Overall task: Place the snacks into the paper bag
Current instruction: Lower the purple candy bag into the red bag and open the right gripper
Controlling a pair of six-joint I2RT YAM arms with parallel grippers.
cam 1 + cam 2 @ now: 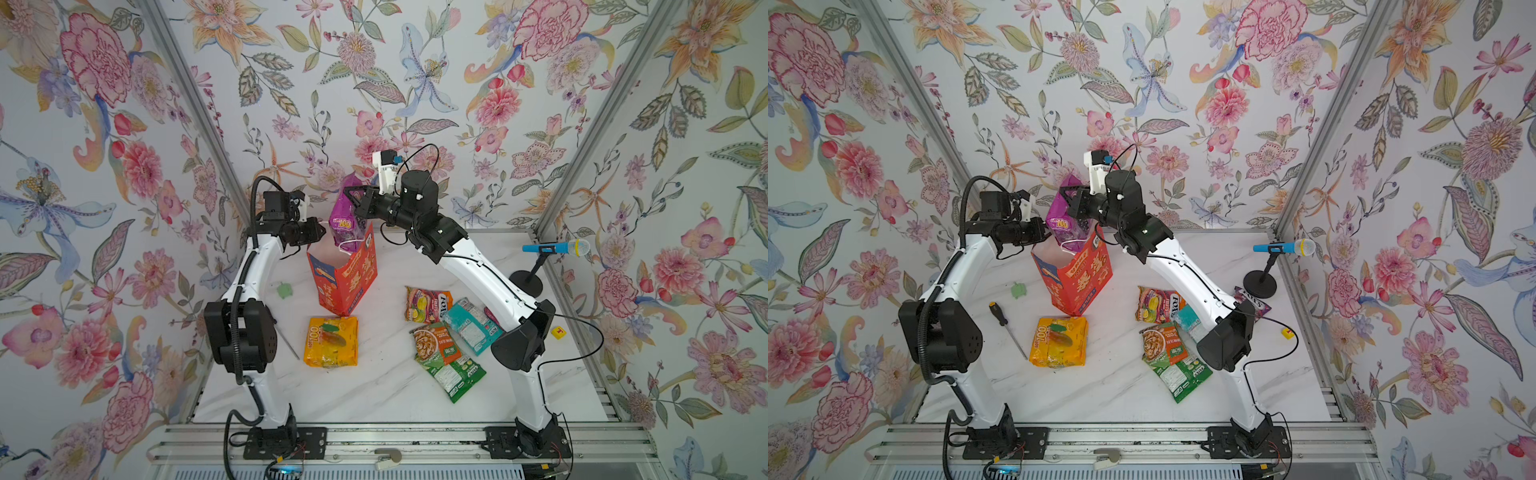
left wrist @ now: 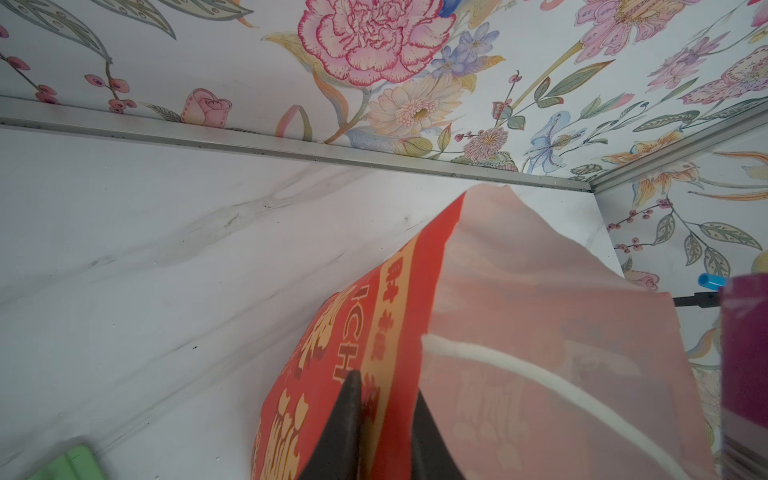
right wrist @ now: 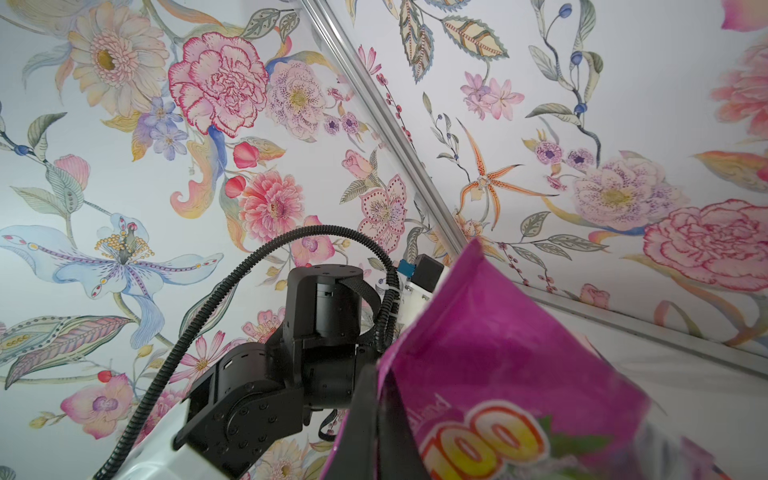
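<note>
Step in hand: bagging one snack. Right pincer (image 1: 353, 198) is clamped tight on the purple packet (image 1: 347, 222), which hangs just under it with its lower end inside the paper bag (image 1: 345, 282) mouth. Left pincer (image 1: 321, 232) pinches the bag's wall, propping it open. Next: lower slightly, release, lift clear of the cord handle (image 1: 349, 246). Yellow-orange packet (image 1: 331, 341) and the others lie on the table (image 1: 374, 395), well apart from both pincers.

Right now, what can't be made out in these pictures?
Inside of the red-orange paper gift bag: both top views, hidden by its walls and the purple glossy packet.
Teal plastic packet: both top views, partly under the right arm.
Black-handled screwdriver: a top view, mostly behind the left arm.
</note>
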